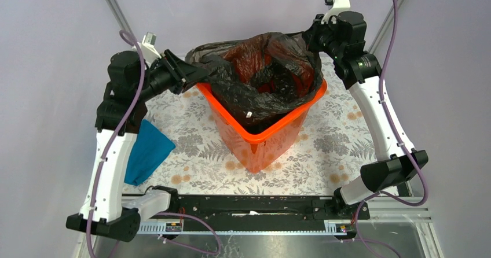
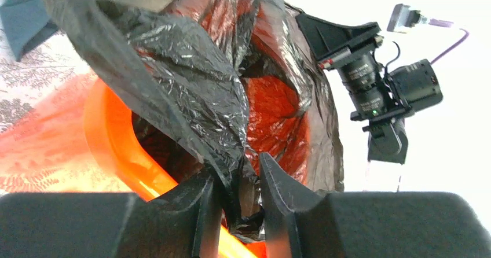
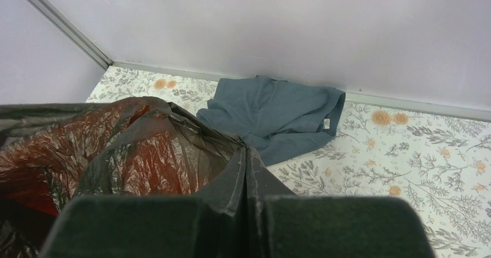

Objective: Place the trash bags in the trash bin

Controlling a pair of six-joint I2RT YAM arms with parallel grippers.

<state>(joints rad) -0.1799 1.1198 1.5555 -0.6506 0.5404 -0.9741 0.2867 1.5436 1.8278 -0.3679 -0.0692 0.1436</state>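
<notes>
The orange trash bin [image 1: 263,136] stands mid-table. The black trash bag [image 1: 255,90] sits in it, mouth stretched open above the rim, brownish where taut. My left gripper [image 1: 194,73] is shut on the bag's left edge over the bin's left rim; in the left wrist view the film [image 2: 191,96] is bunched between its fingers [image 2: 240,203], with the orange rim [image 2: 104,136] below. My right gripper [image 1: 312,38] is shut on the bag's far-right edge; in the right wrist view its jaws [image 3: 246,154] meet on the film [image 3: 116,148].
A teal-blue cloth [image 1: 147,151] lies on the floral tablecloth left of the bin, by the left arm. A grey-blue cloth [image 3: 275,116] lies behind the bin near the back wall. Walls close the table at the back and sides.
</notes>
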